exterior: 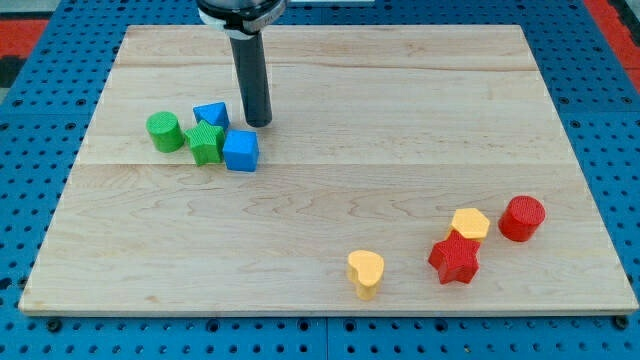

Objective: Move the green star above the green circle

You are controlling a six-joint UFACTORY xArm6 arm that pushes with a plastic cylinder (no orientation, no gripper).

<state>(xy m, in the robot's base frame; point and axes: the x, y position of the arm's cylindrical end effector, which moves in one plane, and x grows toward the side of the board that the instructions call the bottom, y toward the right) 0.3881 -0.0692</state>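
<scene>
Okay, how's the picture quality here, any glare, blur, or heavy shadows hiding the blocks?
In the camera view, lighting is even and soft, with no glare on the wooden board; the green star, green circle and the other blocks look sharp, with only faint shadows at their bases; my tip is in focus, just to the right of the cluster's top; the rod's mount is cropped at the view's top.

Dark rod upright from the view's top, my tip (pixel 259 123) down low.
</scene>
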